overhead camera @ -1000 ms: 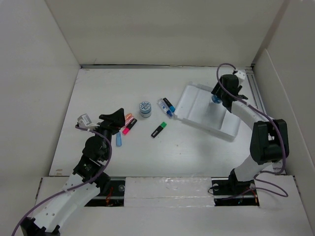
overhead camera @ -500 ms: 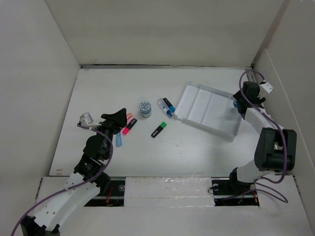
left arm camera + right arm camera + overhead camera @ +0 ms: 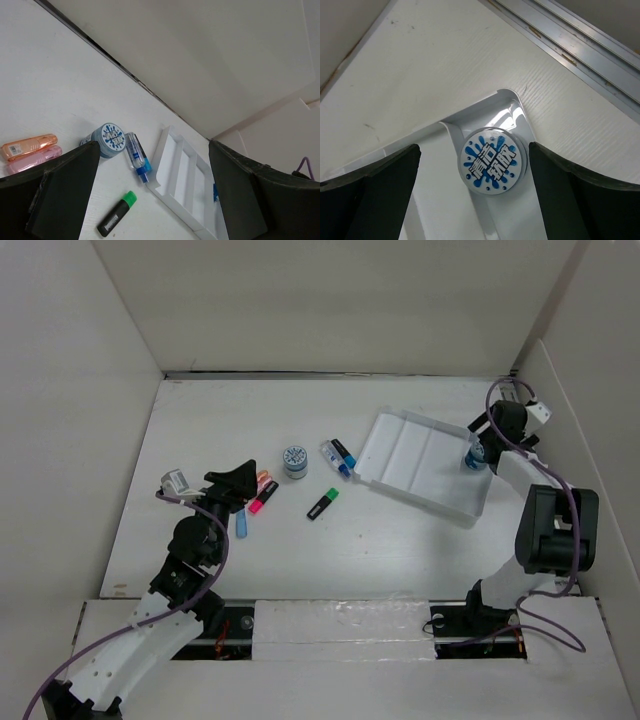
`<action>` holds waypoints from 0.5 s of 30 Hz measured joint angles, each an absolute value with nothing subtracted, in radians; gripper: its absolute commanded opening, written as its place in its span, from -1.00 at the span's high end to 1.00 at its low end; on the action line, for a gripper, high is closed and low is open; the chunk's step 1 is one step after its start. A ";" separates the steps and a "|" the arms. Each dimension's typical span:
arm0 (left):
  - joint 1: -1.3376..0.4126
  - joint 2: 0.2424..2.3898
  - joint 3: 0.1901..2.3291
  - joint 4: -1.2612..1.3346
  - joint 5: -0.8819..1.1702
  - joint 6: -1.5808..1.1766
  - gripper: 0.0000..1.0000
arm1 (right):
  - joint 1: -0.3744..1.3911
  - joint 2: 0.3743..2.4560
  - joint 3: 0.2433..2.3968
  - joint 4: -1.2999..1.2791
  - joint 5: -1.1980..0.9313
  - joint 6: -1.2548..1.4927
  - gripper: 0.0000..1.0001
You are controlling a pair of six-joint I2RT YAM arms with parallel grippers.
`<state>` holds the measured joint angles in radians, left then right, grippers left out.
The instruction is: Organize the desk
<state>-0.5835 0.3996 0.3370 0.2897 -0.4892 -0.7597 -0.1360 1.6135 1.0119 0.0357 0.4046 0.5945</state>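
Note:
The desk point(image 3: 200, 420) is a white tabletop with items scattered mid-left. A white compartment tray point(image 3: 420, 455) lies at the right. A round blue-and-white tin point(image 3: 474, 458) sits in its far right corner, over a divider ridge point(image 3: 491, 160). My right gripper point(image 3: 474, 167) hangs open right above that tin, a finger on either side and neither touching it. My left gripper point(image 3: 240, 480) is open and empty, hovering by the orange highlighter point(image 3: 28, 146) and the pink highlighter point(image 3: 32, 159).
A second tin point(image 3: 294, 459), two small blue-capped bottles point(image 3: 337, 457), a black marker with a green cap point(image 3: 322, 503) and a small blue item point(image 3: 241, 525) lie between the left gripper and the tray. A metal rail point(image 3: 570, 40) and white walls border the desk.
My right arm swung from over the tray's middle to its far right corner, and its jaws widened, leaving the tin in the tray. The left arm stayed still.

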 measured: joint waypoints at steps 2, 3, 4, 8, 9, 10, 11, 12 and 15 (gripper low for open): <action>-0.583 0.400 0.337 0.289 -0.490 -0.759 -0.61 | -0.125 1.589 1.015 0.038 0.392 0.591 -0.66; -0.583 0.400 0.337 0.289 -0.490 -0.760 -0.57 | -0.116 1.569 1.015 0.038 0.384 0.584 0.02; -0.583 0.400 0.337 0.286 -0.494 -0.760 -0.47 | -0.102 1.544 1.015 0.040 0.369 0.573 0.88; -0.583 0.391 0.336 0.279 -0.498 -0.760 -0.07 | 0.020 1.432 1.015 0.116 0.290 0.548 1.00; -0.583 0.385 0.335 0.281 -0.498 -0.760 0.09 | 0.069 1.412 1.016 0.139 0.264 0.532 0.94; -0.583 0.379 0.335 0.281 -0.498 -0.762 0.35 | 0.118 1.404 1.022 0.157 0.232 0.517 0.79; -0.583 0.374 0.335 0.282 -0.498 -0.760 0.43 | 0.176 1.406 1.035 0.175 0.194 0.497 0.59; -0.584 0.371 0.335 0.283 -0.498 -0.759 0.47 | 0.236 1.422 1.052 0.188 0.155 0.475 0.06; -0.590 0.371 0.335 0.280 -0.496 -0.756 0.49 | 0.410 1.528 1.140 0.189 0.039 0.382 -0.58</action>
<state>-0.5903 0.3706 0.3351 0.2802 -0.4965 -0.7563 0.4095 1.5276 1.1404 0.1886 0.0391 0.3824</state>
